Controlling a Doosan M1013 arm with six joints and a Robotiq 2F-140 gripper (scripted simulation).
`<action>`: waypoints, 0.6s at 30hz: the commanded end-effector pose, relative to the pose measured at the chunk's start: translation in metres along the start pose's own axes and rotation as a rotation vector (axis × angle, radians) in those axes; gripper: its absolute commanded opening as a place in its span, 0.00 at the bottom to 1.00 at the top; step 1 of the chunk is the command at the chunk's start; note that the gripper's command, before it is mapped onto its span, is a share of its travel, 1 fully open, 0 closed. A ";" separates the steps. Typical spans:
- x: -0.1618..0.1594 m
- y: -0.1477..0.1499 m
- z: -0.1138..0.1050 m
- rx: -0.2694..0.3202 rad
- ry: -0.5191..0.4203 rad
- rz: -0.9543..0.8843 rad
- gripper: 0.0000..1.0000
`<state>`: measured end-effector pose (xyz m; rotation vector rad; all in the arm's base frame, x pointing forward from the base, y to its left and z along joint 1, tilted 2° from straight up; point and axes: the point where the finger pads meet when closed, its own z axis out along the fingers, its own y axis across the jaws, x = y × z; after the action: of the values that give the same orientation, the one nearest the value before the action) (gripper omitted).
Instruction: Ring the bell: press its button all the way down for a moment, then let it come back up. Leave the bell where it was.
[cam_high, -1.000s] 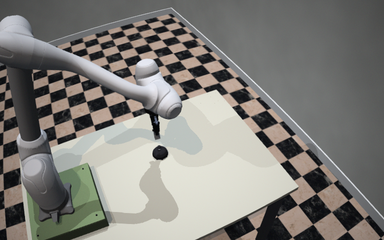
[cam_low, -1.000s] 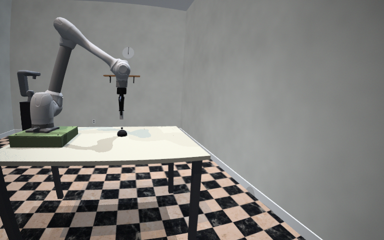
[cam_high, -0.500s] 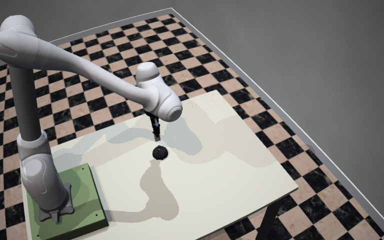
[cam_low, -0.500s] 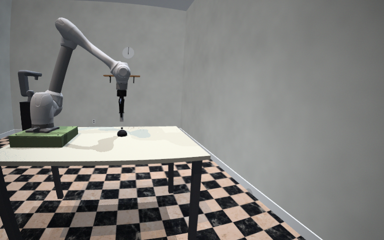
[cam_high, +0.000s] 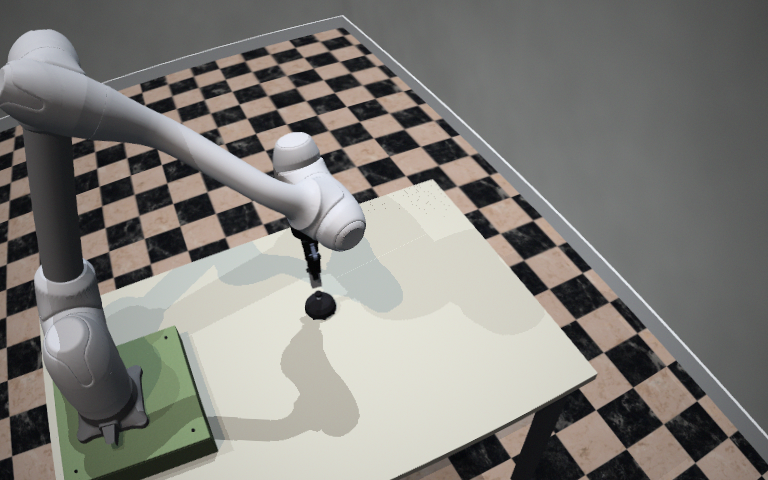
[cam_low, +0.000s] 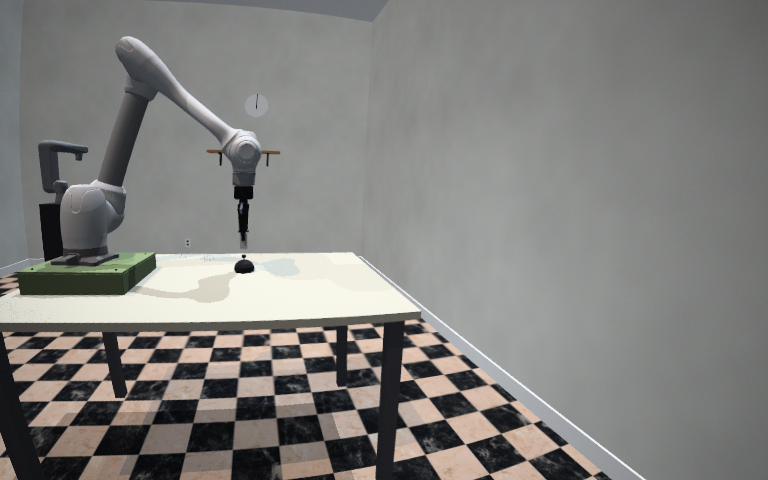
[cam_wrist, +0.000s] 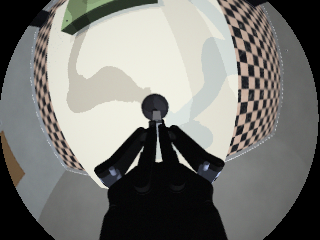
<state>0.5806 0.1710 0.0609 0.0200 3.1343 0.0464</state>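
A small black dome bell (cam_high: 320, 305) with a button on top stands near the middle of the cream table. It also shows in the exterior view (cam_low: 244, 265) and in the wrist view (cam_wrist: 155, 103). My gripper (cam_high: 316, 280) points straight down, shut and empty, its fingertips right above the bell's button with a small gap. In the exterior view the gripper (cam_low: 243, 243) hangs a short way above the bell. In the wrist view the shut fingertips line up with the bell's top.
The arm's green base block (cam_high: 138, 404) sits at the table's near left corner. The table edges (cam_high: 498, 413) drop to a checkered floor. A grey wall stands to the right.
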 end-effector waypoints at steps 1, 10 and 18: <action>0.000 0.001 0.004 0.000 0.000 0.000 0.00; 0.000 0.002 0.013 0.000 0.000 0.000 0.00; 0.000 0.003 0.016 0.000 0.000 0.000 0.00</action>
<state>0.5811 0.1739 0.0455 0.0201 3.1342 0.0464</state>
